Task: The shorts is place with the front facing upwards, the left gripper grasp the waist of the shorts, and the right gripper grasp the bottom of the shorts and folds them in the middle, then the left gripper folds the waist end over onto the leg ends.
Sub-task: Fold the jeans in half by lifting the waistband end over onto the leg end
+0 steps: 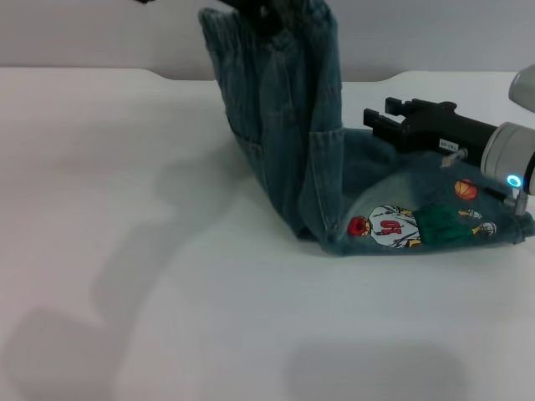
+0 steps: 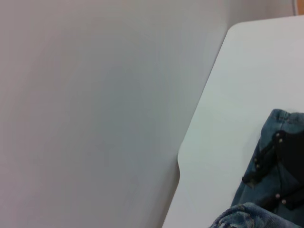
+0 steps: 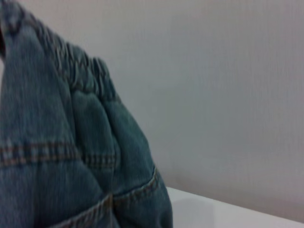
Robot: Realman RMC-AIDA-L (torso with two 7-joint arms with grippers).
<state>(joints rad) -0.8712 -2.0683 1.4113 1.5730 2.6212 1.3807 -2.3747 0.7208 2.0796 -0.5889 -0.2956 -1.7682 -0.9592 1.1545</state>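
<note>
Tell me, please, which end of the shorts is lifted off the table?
The waist end: the left gripper holds its gathered elastic band high, while the leg ends, one carrying the cartoon print, lie flat on the table by the right gripper.

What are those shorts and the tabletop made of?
The shorts look like blue denim: faded weave, tan stitched seams, a gathered elastic waist and a printed cartoon. The table looks like a smooth, matte white board, perhaps laminate; the exact material is unclear.

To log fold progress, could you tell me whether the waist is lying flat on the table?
No: the waist is lifted high by the left gripper.
</note>
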